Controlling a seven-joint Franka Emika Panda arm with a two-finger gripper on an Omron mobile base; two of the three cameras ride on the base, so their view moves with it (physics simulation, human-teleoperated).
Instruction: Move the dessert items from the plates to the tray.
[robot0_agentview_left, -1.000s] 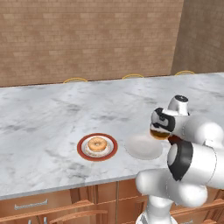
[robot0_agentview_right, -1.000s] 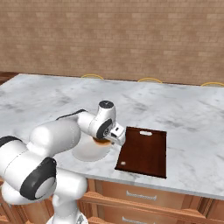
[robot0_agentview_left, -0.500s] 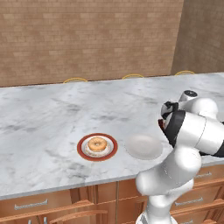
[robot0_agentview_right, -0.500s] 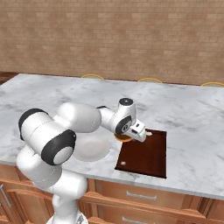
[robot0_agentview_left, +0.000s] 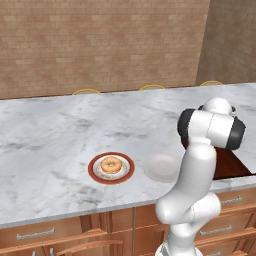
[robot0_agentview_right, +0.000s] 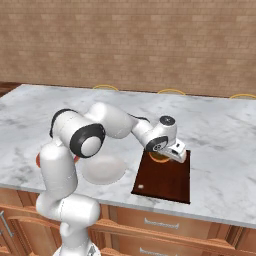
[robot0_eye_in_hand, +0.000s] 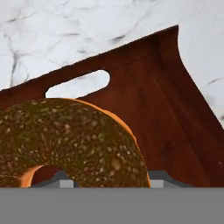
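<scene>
My gripper (robot0_agentview_right: 164, 155) is shut on the chocolate-glazed donut (robot0_agentview_right: 160, 159) and holds it just above the far end of the dark reddish-brown tray (robot0_agentview_right: 166, 178). The hand view looks past that donut (robot0_eye_in_hand: 70, 140) at the tray (robot0_eye_in_hand: 157, 113) and its handle slot. The light tan donut (robot0_agentview_left: 111, 164) lies on the red-rimmed plate (robot0_agentview_left: 94, 172). The plain pale plate (robot0_agentview_left: 162, 167) to its right is bare; it also shows left of the tray (robot0_agentview_right: 103, 169). In the left base view the arm hides the gripper.
The marble counter (robot0_agentview_left: 60, 135) stretches wide to the left and back, ending at a brick wall. Its front edge runs just below the plates and tray. Chair backs (robot0_agentview_right: 171, 92) peek over the far edge. The tray's corner (robot0_agentview_left: 229, 164) shows behind the arm.
The arm has swung right, carrying the chocolate donut from above the pale plate to above the tray's far end. The tan donut and both plates stayed put.
</scene>
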